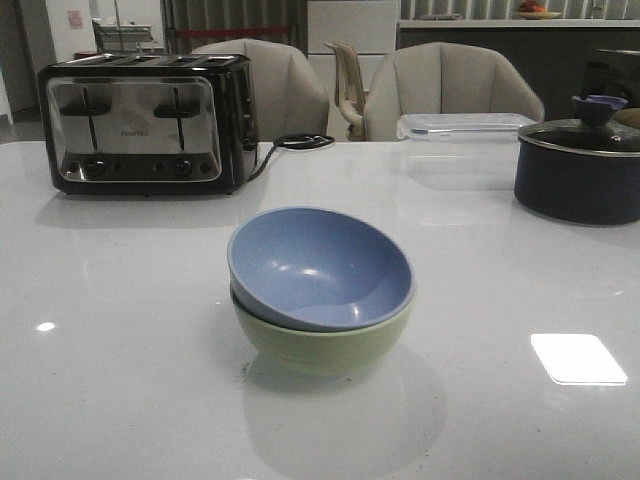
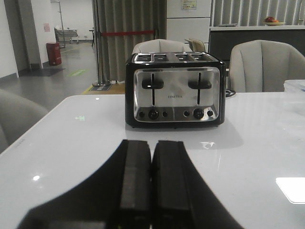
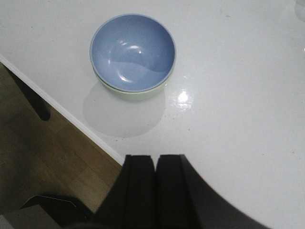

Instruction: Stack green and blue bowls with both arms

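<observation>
Blue bowl (image 1: 318,268) sits nested in green bowl (image 1: 325,342); left pincer (image 2: 151,183) and right pincer (image 3: 155,191) closed, empty

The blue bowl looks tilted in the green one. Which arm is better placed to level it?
Right, likely: the right pincer overlooks the blue bowl; the left pincer faces the toaster.

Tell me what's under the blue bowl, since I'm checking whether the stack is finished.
The blue bowl sits nested in the green bowl, tilted slightly. Only the green bowl's rim and outer wall show; its inside is covered. Both grippers, left and right, are shut and away from the bowls.
</observation>
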`<state>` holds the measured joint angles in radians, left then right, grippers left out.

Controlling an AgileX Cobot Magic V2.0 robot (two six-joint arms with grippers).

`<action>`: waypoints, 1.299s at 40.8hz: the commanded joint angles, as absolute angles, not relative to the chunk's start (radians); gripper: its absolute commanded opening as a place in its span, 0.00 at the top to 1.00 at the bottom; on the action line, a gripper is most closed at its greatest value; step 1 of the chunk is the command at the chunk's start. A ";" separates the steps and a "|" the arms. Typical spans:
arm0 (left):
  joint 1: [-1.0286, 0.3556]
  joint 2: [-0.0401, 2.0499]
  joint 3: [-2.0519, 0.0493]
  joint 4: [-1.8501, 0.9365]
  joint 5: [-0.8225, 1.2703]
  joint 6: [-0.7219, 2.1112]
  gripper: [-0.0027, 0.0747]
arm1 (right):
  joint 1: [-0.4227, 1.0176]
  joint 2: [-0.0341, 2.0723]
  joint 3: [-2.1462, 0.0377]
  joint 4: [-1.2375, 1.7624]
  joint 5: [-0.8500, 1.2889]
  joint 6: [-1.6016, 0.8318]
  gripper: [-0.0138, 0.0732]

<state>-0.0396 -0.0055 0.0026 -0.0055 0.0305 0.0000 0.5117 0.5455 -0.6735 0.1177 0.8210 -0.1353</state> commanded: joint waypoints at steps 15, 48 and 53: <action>-0.039 -0.023 0.012 -0.016 -0.077 0.000 0.84 | 0.513 0.547 -0.701 0.116 0.754 -0.142 0.79; -0.039 -0.023 0.012 -0.016 -0.077 0.000 0.84 | 0.513 0.543 -0.699 0.116 0.755 -0.142 0.79; -0.039 -0.021 0.012 -0.016 -0.077 0.000 0.84 | 0.467 0.509 -0.660 0.119 0.736 -0.142 0.79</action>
<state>-0.0396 -0.0055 0.0026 -0.0091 0.0124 0.0000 0.4989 0.5292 -0.6585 0.1177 0.8160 -0.1353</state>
